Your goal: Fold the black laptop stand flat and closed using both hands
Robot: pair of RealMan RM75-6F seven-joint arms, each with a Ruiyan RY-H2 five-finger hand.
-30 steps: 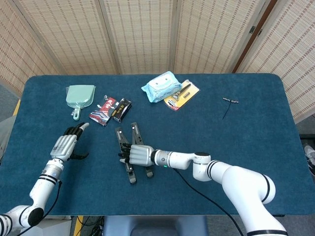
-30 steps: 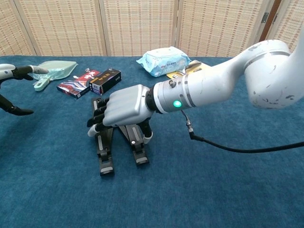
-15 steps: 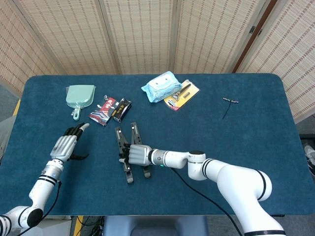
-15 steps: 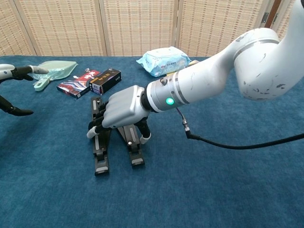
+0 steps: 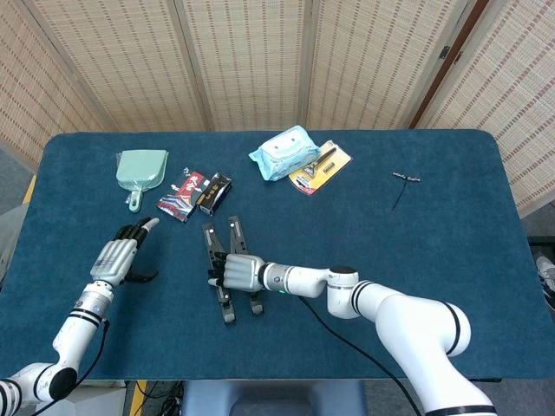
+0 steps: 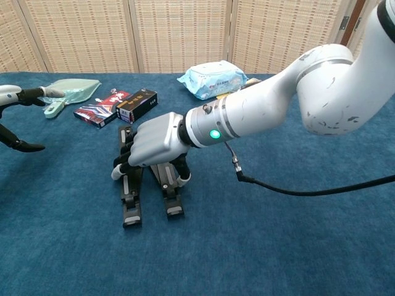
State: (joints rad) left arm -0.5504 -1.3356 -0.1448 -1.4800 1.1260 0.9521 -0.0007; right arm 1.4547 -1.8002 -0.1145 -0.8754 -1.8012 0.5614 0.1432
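I have the right robot hand (image 6: 151, 147) curled down over the black laptop stand (image 5: 224, 270), gripping its two legs to squeeze them together, just below the black box (image 5: 214, 192); left robot hand (image 5: 117, 257) waits open, left of the stand.

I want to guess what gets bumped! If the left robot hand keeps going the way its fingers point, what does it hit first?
Probably the red box; the left robot hand points roughly toward it, with bare table between.

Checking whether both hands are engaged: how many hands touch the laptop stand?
1: the right hand rests on the laptop stand; the left hand hovers apart, left of it.
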